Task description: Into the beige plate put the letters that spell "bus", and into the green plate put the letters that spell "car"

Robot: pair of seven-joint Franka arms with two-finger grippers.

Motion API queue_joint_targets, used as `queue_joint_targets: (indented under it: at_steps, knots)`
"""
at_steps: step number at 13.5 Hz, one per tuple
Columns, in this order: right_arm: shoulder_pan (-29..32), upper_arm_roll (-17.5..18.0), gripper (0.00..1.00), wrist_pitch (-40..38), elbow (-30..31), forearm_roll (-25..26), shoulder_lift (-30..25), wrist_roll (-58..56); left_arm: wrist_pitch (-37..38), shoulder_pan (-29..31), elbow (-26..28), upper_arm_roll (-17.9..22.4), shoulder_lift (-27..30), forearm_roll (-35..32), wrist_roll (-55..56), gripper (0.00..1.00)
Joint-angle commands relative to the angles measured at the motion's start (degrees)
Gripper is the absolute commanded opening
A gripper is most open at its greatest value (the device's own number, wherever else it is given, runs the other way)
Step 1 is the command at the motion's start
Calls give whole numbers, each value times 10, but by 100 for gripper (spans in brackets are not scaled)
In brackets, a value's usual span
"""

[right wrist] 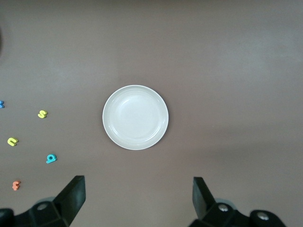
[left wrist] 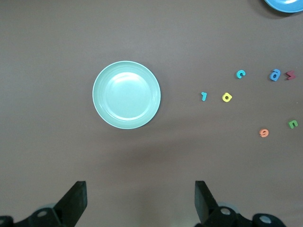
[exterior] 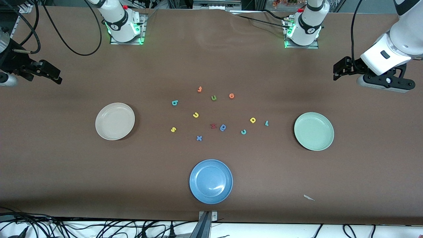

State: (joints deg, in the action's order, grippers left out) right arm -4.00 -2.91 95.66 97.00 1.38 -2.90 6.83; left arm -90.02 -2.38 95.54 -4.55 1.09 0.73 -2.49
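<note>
The beige plate (exterior: 115,121) (right wrist: 135,117) lies empty toward the right arm's end, the green plate (exterior: 314,131) (left wrist: 126,94) empty toward the left arm's end. Between them lie the teal "b" (exterior: 174,102) (right wrist: 51,158), yellow "u" (exterior: 196,115) (right wrist: 12,141), yellow "s" (exterior: 173,129) (right wrist: 42,114), light-blue "c" (exterior: 243,132) (left wrist: 241,74), yellow "a" (exterior: 252,120) (left wrist: 227,97) and teal "r" (exterior: 266,123) (left wrist: 204,96). My right gripper (exterior: 53,74) (right wrist: 138,198) hangs open and empty over bare table at its end. My left gripper (exterior: 337,70) (left wrist: 140,201) hangs open and empty at its own end.
A blue plate (exterior: 211,181) lies empty nearest the front camera. Other letters sit among the task's: orange "t" (exterior: 199,89), green "u" (exterior: 213,98), orange "e" (exterior: 231,96), red "m" (exterior: 213,126), darker blue letter (exterior: 223,127), blue "x" (exterior: 199,138). A paper scrap (exterior: 308,197) lies near the front edge.
</note>
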Motion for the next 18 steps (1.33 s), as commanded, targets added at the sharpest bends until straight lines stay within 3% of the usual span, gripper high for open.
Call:
queue_joint_targets:
  at_steps: [1,11,18]
  knots:
    - [0,0,100,-6,-12,4,3,-3,12,0,-8,-1,4,-10,-9,100]
    - [0,0,100,-6,-12,4,3,-3,12,-5,-7,-2,-9,-10,-6,100]
    - [0,0,100,-7,-12,3,3,-4,-7,-12,-8,-63,-76,-9,-9,100]
